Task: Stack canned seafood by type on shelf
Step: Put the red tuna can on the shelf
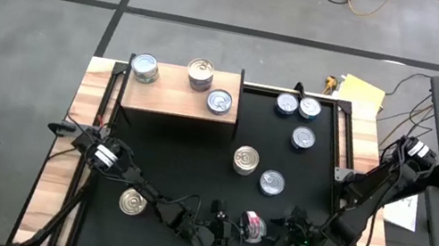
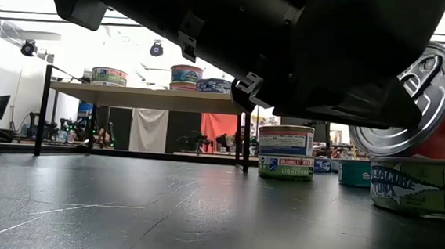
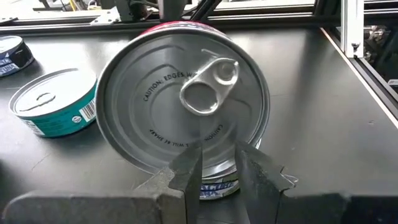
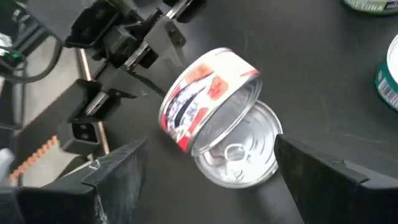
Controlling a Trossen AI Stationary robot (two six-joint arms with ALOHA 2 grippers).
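Black table [image 1: 193,168] near edge: my left gripper [image 1: 229,231] is open before the lid of the red-labelled can, tilted on another tin; right gripper [image 1: 295,236] spread wide just beside.

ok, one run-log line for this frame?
left gripper: fingers apart at lid of red-label can, tilted on a flat can | right gripper: open, apart from it | shelf: four cans on top

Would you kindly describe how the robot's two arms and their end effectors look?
Both arms are dark and jointed. The left arm carries a white band and the right arm a pale patch. The left end effector has flat grey fingers; the right end effector has broad black ones.
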